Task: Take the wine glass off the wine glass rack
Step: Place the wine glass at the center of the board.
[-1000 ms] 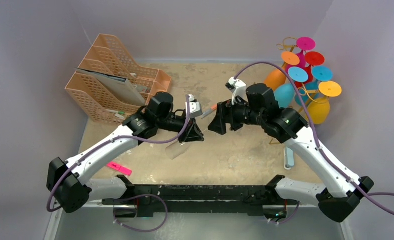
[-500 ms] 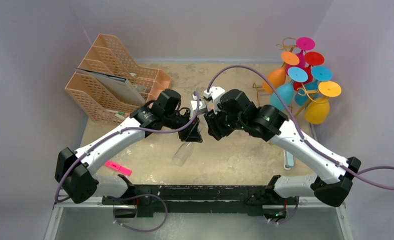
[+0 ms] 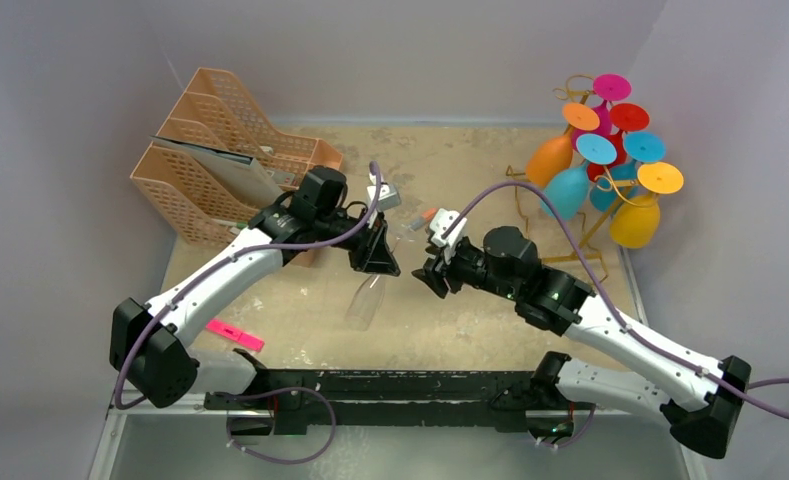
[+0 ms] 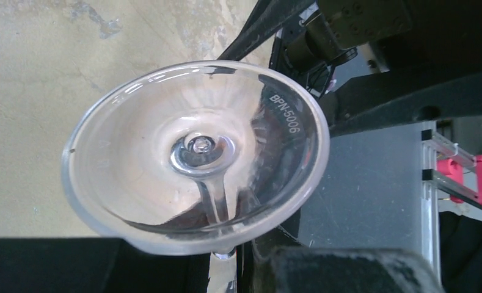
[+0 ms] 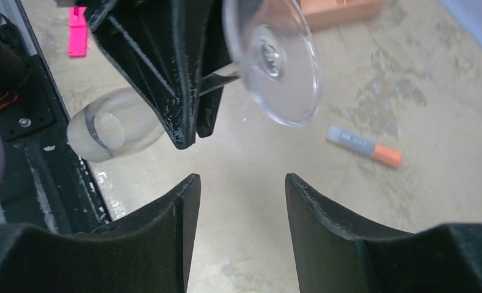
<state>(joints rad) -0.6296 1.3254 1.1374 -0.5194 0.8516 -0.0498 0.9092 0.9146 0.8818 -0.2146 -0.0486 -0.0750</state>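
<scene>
Stem of wine glass point(image 3: 363, 303) pinched in left claw point(image 3: 382, 262); right claw point(image 5: 238, 183) gapes empty nearby.

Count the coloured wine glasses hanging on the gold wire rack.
6, by their round feet, at the far right: magenta foot topmost, orange foot and red foot below, two blue feet lower, yellow-orange foot lowest right. Others may be hidden.

Peach plastic lattice file organiser point(image 3: 210, 110) stands at the far left of the worn beige tabletop point(image 3: 450, 160). A dark grey folder with pale sheets point(image 3: 228, 170) leans in one of its slots. Flat bright pink plastic piece point(image 3: 235, 335) lies near the left front edge. Short grey stick with an orange end point(image 5: 363, 146), marker-like, lies mid-table, well apart from both.
</scene>
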